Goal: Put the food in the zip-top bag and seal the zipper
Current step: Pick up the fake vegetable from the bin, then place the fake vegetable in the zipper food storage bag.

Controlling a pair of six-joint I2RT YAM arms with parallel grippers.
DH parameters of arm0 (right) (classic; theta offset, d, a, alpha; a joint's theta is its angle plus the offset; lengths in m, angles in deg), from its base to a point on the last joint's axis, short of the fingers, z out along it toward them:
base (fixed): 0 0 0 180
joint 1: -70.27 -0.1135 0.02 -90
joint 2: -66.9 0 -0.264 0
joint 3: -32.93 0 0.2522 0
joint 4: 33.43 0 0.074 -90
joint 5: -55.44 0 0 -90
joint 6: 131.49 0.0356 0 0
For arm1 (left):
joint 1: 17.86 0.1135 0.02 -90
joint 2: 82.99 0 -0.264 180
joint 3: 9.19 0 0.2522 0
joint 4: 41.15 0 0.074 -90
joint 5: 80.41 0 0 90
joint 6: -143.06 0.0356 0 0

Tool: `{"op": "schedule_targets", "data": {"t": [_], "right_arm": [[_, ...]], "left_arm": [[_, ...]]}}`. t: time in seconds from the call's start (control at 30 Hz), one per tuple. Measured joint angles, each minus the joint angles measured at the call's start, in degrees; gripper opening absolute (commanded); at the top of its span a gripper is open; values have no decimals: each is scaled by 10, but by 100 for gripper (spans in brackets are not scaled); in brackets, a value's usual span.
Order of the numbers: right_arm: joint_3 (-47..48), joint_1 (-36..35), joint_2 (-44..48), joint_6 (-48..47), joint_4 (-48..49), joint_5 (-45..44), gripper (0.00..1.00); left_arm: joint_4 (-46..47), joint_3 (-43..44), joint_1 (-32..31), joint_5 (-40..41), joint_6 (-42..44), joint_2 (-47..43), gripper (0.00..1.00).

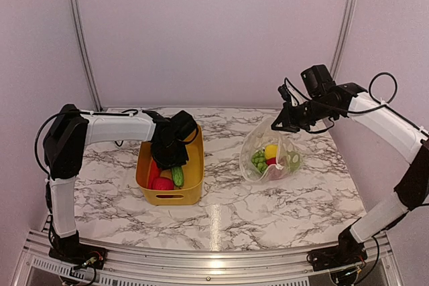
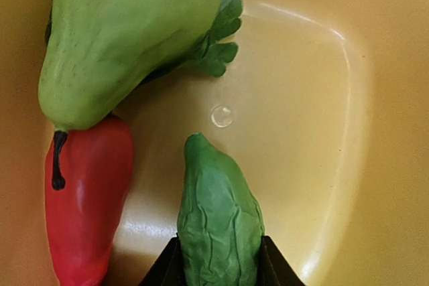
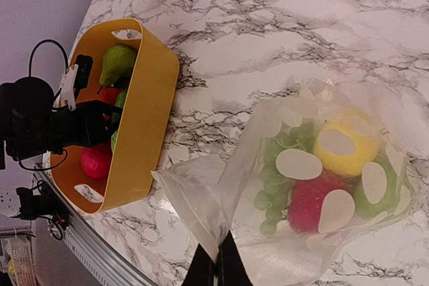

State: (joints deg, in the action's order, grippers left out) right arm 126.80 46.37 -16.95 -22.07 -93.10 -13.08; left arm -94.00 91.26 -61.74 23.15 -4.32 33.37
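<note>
**A:** From above, how do things lie around the yellow bin (image 1: 171,197)?

**B:** The bin stands on the marble table (image 1: 221,222). The left gripper (image 1: 171,159) reaches down inside it, over a cucumber (image 1: 177,176), with a red apple (image 1: 162,183) just beside that at the bin's near end. The zip-top bag (image 1: 249,144) is to the right of the bin and apart from it, with a lemon (image 1: 271,151) and green grapes (image 1: 258,161) inside. The right gripper (image 1: 280,124) is at the bag's top edge, right of the bin and farther back.

**A:** And the left wrist view?

**B:** It looks at the bin's floor (image 2: 301,132). The cucumber (image 2: 218,226) runs between the fingers (image 2: 164,271), which press its two sides, so the pincer is closed to the cucumber's width. To its left lies a red pepper (image 2: 84,212), touching a green pear (image 2: 127,31).

**A:** The right wrist view?

**B:** The right gripper (image 3: 214,266) has its fingers almost together, pinching a fold of the bag's (image 3: 221,192) edge on the side toward the bin (image 3: 151,112). The lemon (image 3: 342,145), grapes (image 3: 275,179) and a red piece (image 3: 308,205) sit in the bag's end away from the bin. I cannot pick out the zipper. The left gripper (image 3: 100,125) shows inside the bin, between the pear (image 3: 117,61) and the apple (image 3: 97,161).
</note>
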Motion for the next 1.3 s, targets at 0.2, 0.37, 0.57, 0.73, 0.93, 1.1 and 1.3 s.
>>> {"op": "schedule_targets", "data": {"t": [0.2, 0.37, 0.57, 0.73, 0.93, 1.1, 1.3], "right_arm": [[-5, 0, 6, 3, 0, 0, 0], [-6, 0, 7, 6, 0, 0, 0], [-6, 0, 8, 15, 1, 1, 0], [-5, 0, 7, 19, 1, 5, 0], [14, -1, -2, 27, -1, 12, 0], [30, -1, -3, 31, -1, 17, 0], [33, -2, -3, 31, -3, 19, 0]], "left_arm": [[3, 12, 0, 6, 18, -8, 27], [3, 17, -1, 12, 39, -42, 27], [12, 58, -11, 25, 76, -97, 26], [88, 73, -36, 24, 134, -148, 26], [214, 68, -75, -26, 214, -179, 27], [335, 33, -84, -165, 260, -190, 26], [365, 71, -87, -346, 272, -145, 25]]}}
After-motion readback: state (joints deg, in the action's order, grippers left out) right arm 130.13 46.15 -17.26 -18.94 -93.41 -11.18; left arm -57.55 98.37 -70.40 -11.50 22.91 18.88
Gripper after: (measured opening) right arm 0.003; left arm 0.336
